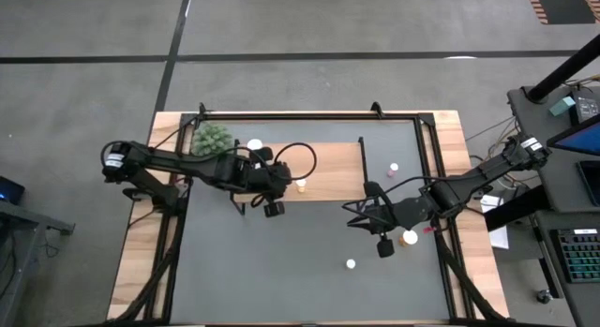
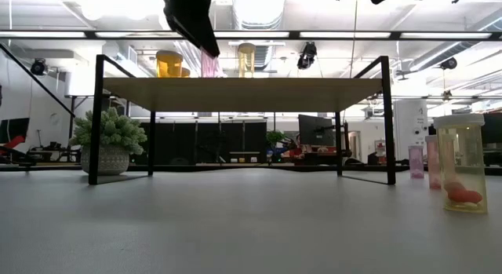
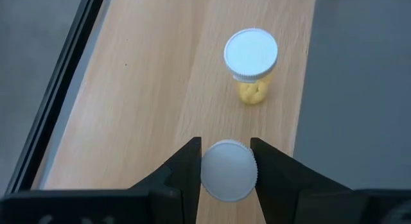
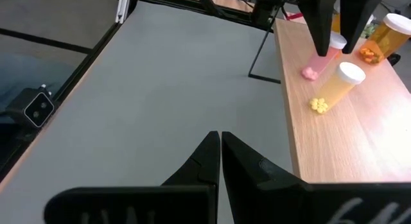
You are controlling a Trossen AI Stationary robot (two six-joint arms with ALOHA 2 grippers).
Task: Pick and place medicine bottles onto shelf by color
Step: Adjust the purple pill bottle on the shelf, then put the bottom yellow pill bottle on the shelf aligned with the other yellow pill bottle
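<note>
The left gripper [image 3: 226, 169] hangs over the light-wood shelf [image 1: 328, 158], its fingers [image 3: 186, 169] closed narrowly on the white cap of a pink bottle [image 3: 228, 171]; the right wrist view shows this bottle's pink body [image 4: 316, 62] standing on the board between the dark fingers. In the high view this gripper [image 1: 272, 191] sits near the shelf's front edge, roughly at the board's centre.

At about 3 o'clock from it, just beside, a yellow bottle [image 1: 302, 185] stands upright on the shelf, white cap up [image 3: 251, 56]. An orange bottle [image 4: 386, 33] stands on the board beyond the gripper, toward the plant end, with a white-capped one [image 1: 254, 146] at 11 o'clock from the gripper in the high view. A green plant ball [image 1: 213, 138] in a pot stands on the table beside the shelf's 9 o'clock end.

The right gripper [image 4: 220, 153] hovers over the grey table [image 1: 281, 261] off the shelf's 4 o'clock corner, fingers pressed together and holding nothing. Near it stand an orange bottle [image 1: 409, 237] and a small white-capped bottle [image 1: 351, 264] at 7 o'clock from that one; another small bottle [image 1: 394, 167] stands at 12 o'clock, just past the shelf's end. From table height a yellowish bottle [image 2: 460, 164] and pink bottles [image 2: 416, 161] show at 3 o'clock.
</note>
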